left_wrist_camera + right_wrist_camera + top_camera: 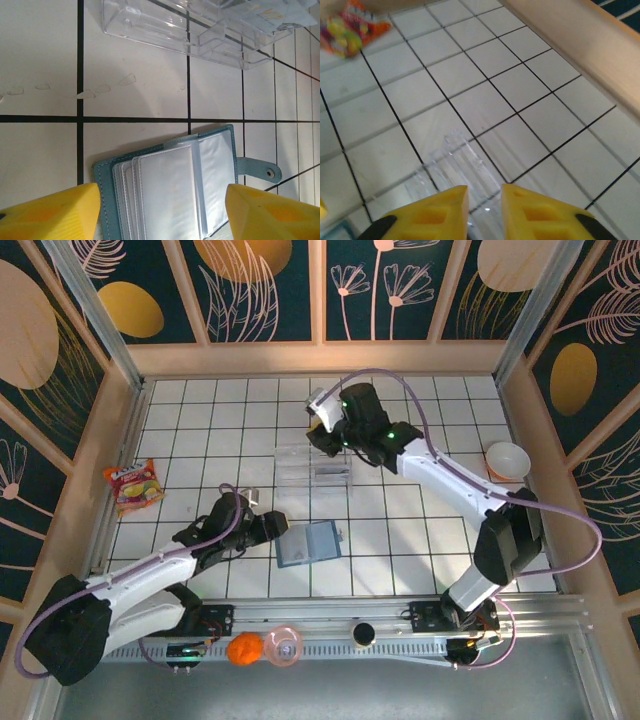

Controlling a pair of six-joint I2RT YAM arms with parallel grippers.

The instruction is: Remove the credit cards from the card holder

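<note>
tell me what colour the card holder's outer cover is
Teal-blue; the card holder shows best in the left wrist view.

The teal holder [107, 172] lies open on the tiles, clear sleeves fanned (clasp tab sticking out); one pale card [285, 14] rests in the tray [150, 27].

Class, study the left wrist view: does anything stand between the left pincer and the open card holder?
Nothing visible does. The card holder lies open on the tiles, right between the spread fingers of the left pincer; the clear tray sits beyond it.
</note>
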